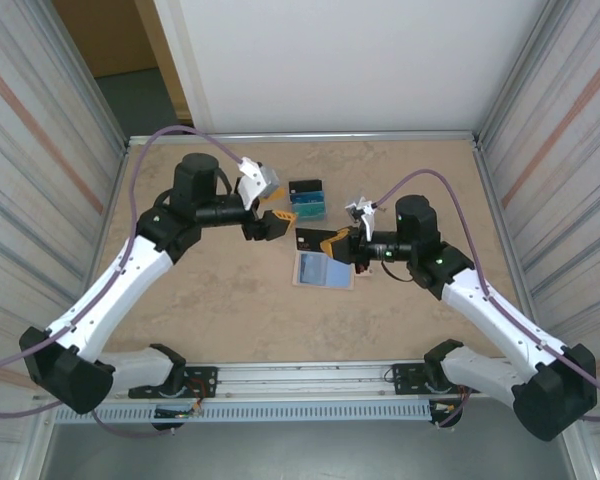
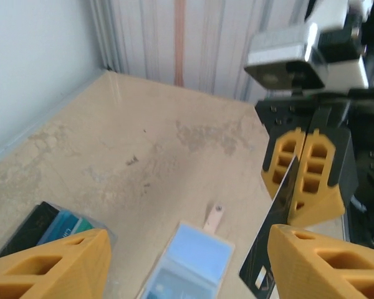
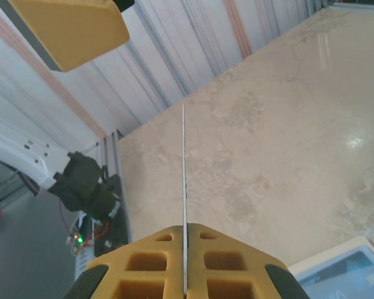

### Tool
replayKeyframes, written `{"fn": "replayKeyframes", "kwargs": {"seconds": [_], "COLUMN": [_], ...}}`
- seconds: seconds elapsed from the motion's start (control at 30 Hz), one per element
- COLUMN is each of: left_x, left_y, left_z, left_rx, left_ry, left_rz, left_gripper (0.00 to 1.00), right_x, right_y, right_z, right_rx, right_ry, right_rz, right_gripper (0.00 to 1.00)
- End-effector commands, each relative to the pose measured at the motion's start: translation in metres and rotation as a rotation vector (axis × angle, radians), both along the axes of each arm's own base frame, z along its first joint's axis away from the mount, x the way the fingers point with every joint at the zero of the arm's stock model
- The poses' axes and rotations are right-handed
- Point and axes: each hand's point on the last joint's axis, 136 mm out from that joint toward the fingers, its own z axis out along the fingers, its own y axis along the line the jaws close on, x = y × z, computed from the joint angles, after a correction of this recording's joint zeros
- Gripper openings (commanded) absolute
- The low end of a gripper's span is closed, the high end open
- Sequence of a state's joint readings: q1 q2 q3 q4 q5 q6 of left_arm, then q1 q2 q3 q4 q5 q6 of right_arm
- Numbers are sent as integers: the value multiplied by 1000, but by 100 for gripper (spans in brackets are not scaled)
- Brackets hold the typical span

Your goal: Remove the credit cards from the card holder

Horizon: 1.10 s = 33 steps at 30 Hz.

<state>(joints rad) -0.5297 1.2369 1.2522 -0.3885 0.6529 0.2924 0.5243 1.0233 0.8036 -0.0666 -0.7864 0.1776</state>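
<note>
The card holder (image 1: 323, 270) lies open on the table, pale blue inside up, its tan tab (image 2: 213, 218) pointing away in the left wrist view. My right gripper (image 1: 332, 242) is shut on a black credit card (image 1: 311, 240), held on edge high above the holder's far side. In the right wrist view the card (image 3: 184, 174) is a thin line rising from the closed fingers (image 3: 156, 261). My left gripper (image 1: 268, 225) hovers open just left of the card and above the holder (image 2: 187, 265), with nothing between its fingers (image 2: 311, 261).
A small pile of black, blue and teal cards (image 1: 307, 198) lies behind the holder, at the lower left in the left wrist view (image 2: 50, 227). Corrugated walls close in the table (image 1: 200, 300) on both sides.
</note>
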Motion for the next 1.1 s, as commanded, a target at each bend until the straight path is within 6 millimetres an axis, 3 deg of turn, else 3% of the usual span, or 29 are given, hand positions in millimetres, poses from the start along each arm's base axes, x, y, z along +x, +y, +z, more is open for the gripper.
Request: {"fn": "replayKeyframes", "kwargs": {"seconds": [0.0,0.23,0.43,0.53,0.6,0.77,0.83,0.97,1.07], "left_x": [-29,-47,-45,-48,-51,-51,-48,-28,-4], "left_y": [-5,-29,-42,-47,-50,-56,-57,-55,-52], "left_z": [-24,-33,-44,-48,-51,-52,-53,-60,-65], "left_rx": [113,163,186,203,213,206,216,259,286], "left_ry": [39,52,108,116,115,118,110,62,4], "left_rz": [-167,-325,-393,-428,-449,-472,-463,-392,-325], "left_gripper": [67,64,49,47,37,1,0,0,0], "right_x": [-14,-18,-19,-18,-19,-16,-13,0,9], "right_y": [-2,0,2,1,1,0,-1,-9,-20], "right_z": [7,7,8,7,8,4,3,-3,0], "right_rx": [-26,-32,-38,-43,-43,-55,-62,-95,-104], "right_ry": [-41,-51,-52,-53,-55,-50,-51,-47,-57], "right_rz": [50,78,87,84,84,69,47,-47,-134], "right_gripper": [6,6,6,7,7,9,16,52,61]}}
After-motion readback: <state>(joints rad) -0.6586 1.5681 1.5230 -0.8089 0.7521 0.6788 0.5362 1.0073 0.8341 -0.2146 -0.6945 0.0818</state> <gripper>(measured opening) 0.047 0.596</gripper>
